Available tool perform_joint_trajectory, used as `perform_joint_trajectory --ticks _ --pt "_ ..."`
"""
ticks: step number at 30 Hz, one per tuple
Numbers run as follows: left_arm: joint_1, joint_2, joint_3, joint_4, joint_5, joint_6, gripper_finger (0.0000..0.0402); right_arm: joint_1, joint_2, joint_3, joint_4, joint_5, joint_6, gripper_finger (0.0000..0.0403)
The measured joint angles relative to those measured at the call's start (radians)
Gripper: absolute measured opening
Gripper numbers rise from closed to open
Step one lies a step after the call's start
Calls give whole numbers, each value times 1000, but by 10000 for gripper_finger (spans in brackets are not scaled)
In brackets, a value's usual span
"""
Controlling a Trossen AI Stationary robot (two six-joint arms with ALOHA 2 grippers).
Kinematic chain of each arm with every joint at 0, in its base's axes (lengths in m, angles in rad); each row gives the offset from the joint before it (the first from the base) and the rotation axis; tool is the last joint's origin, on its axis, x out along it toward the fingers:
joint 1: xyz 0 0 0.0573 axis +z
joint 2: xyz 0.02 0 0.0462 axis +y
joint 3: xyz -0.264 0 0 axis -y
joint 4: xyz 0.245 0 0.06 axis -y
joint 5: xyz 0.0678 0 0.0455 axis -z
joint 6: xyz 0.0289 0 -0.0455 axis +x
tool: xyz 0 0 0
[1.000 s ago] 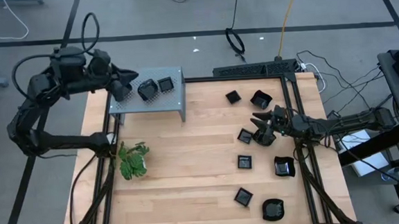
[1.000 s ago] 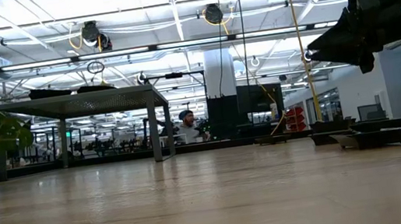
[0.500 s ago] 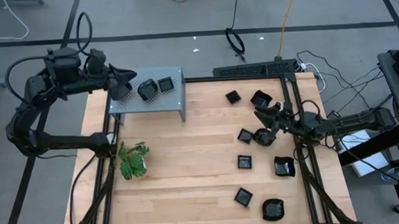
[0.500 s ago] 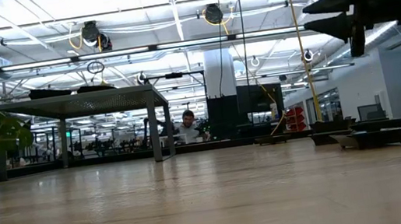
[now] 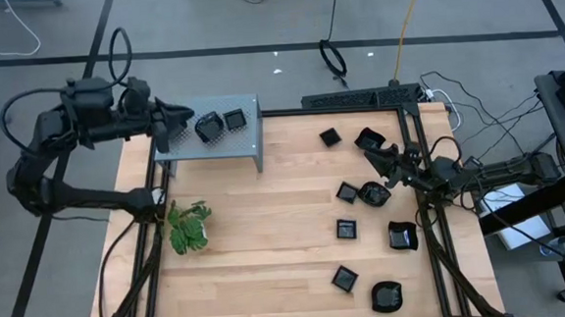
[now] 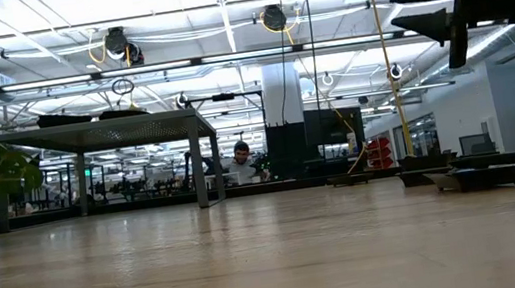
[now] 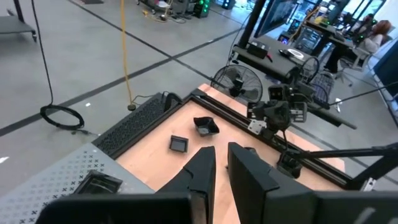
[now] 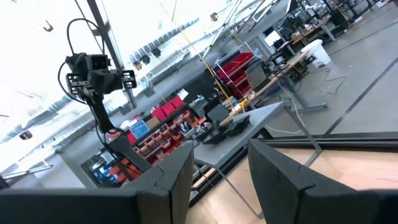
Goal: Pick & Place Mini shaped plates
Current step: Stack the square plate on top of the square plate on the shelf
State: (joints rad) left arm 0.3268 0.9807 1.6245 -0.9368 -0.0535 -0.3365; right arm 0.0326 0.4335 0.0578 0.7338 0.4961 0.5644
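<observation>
Right gripper (image 5: 369, 149) raised above the table's right side, fingers spread and empty, over the black mini shaped plates (image 5: 347, 229) scattered on the wooden table (image 5: 268, 238), nearest the one at (image 5: 371, 193). Left gripper (image 5: 180, 119) at the left end of the grey perforated shelf (image 5: 251, 131), fingers (image 7: 202, 171) parted by a narrow gap, holding nothing; two more plates (image 5: 208, 128) resting on that shelf. Green plant (image 5: 188, 227) near the table's left edge
</observation>
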Motion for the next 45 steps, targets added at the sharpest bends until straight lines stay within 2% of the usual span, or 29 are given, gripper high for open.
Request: perform_joint_trajectory --ticks 6,10,12,15,20,25,29,32,38,45 --pt "-55 2 0 4 -18 -12 46 0 -1 16 -10 1 -8 142" --pt "-73 4 0 6 -19 -13 47 0 28 102 -129 3 -100 142" --pt "-77 3 0 6 -19 -13 46 0 49 169 -252 3 -132 142" --pt "-81 4 0 7 -19 -13 47 0 109 292 -534 -15 -137 142" --pt "-81 3 0 7 -19 -13 47 0 250 510 -930 -170 -132 142" --pt "-81 4 0 7 -18 -13 47 0 407 621 -1158 -409 -158 142" --pt "-81 4 0 7 -18 -26 47 0 519 615 -1179 -606 -198 142" --pt "-81 4 0 7 -18 -40 47 0 602 600 -1173 -696 -281 141" --pt "-81 4 0 6 -18 -61 47 2 752 587 -1134 -709 -482 141" --pt "-81 4 0 -13 -18 -72 47 3 885 587 -1016 -710 -549 141"
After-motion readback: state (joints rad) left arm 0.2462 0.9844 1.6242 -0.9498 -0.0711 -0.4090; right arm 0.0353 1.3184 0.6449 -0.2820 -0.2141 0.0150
